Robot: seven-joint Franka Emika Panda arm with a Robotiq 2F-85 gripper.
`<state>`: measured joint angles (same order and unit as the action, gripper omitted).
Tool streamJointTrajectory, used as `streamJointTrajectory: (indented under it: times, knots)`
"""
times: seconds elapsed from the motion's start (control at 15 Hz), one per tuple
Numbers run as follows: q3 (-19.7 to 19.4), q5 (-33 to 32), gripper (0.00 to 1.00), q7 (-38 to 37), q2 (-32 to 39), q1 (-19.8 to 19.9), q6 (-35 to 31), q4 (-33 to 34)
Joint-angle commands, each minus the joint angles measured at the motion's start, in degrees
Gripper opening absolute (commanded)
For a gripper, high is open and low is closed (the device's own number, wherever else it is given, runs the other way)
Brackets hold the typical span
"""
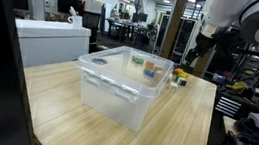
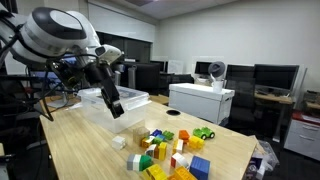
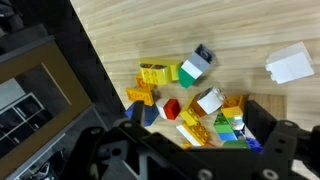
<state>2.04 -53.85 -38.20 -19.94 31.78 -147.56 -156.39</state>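
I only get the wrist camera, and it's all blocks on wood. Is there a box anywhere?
Observer: Yes, a clear plastic bin stands on the same table, beside the blocks.
Operator: Where's my arm, then?
Observer: The arm hangs above the table close to the bin's end, near the pile, jaws pointing down.
Operator: What's behind the table?
Observer: A white cabinet, with dark monitors further back.

Can't make out most blocks [image 1: 179,79] behind the bin [image 1: 106,100] by the table [image 1: 183,125] far corner; can't see the whole gripper [image 3: 195,132] either, cut off at the wrist view's bottom.
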Motion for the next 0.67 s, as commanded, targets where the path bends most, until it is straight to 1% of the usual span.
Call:
streamJointTrajectory:
  times: [0.0,0.07,0.13,0.2,0.33,0.4,0.6]
  knots:
    - [-4.7,3.3,1.0,-4.2,6.8,-5.2,0.9,4.4]
    - [-7.4,7.9,1.0,-4.1,10.4,-8.3,0.5,6.8]
    - [-9.1,9.0,1.0,-5.0,13.0,-8.9,-1.2,8.0]
    - [-11.5,13.4,1.0,-2.9,15.7,-10.4,-3.0,9.3]
    - [-12.9,20.8,1.0,0.8,16.8,-12.0,-5.5,9.5]
    - [-12.9,17.0,1.0,-1.6,15.2,-11.8,-3.6,8.9]
    - [-13.4,17.5,1.0,-1.3,15.8,-12.3,-3.7,9.2]
